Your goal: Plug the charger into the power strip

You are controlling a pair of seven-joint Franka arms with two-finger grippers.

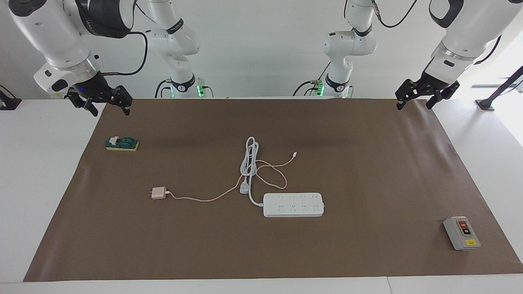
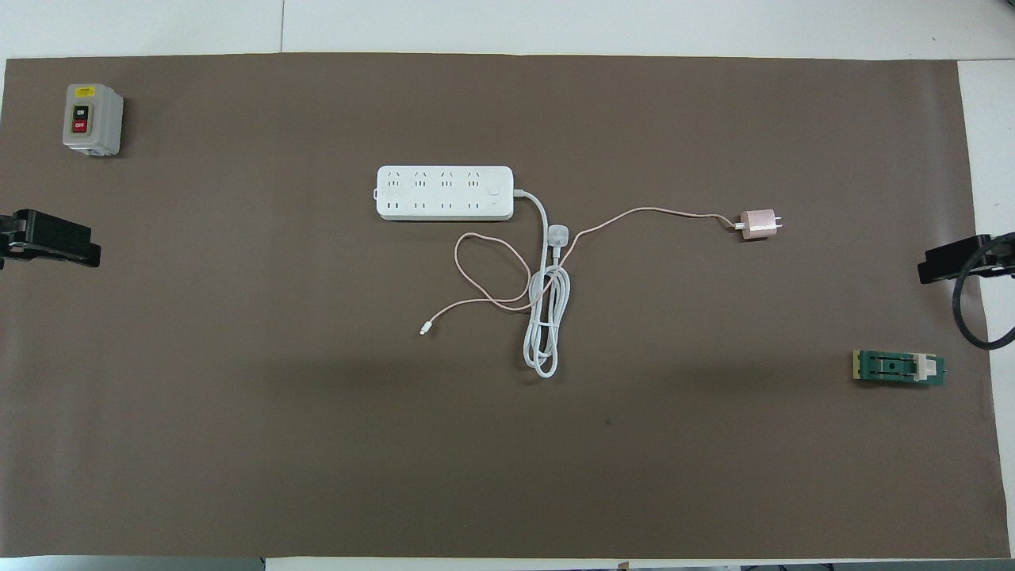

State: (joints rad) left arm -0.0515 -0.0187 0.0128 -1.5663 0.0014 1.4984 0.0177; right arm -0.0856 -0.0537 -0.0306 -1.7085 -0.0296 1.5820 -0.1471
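Observation:
The pale-pink charger (image 1: 158, 193) (image 2: 758, 225) lies on the brown mat, beside the power strip toward the right arm's end, prongs pointing away from the strip. Its thin pink cable (image 1: 204, 199) runs toward the strip and loops near it. The white power strip (image 1: 293, 204) (image 2: 444, 193) lies flat mid-table, sockets up, with its thick cord coiled nearer the robots. My right gripper (image 1: 111, 110) (image 2: 951, 262) hangs open and empty over the mat's edge. My left gripper (image 1: 413, 105) (image 2: 49, 246) hangs open and empty over the opposite edge. Both are well away from the charger.
A grey switch box (image 1: 461, 233) (image 2: 93, 119) with red and black buttons stands toward the left arm's end, farther from the robots. A green block (image 1: 121, 143) (image 2: 898, 368) sits under the right gripper's side. The strip's white round plug (image 1: 244, 188) lies on the pink cable.

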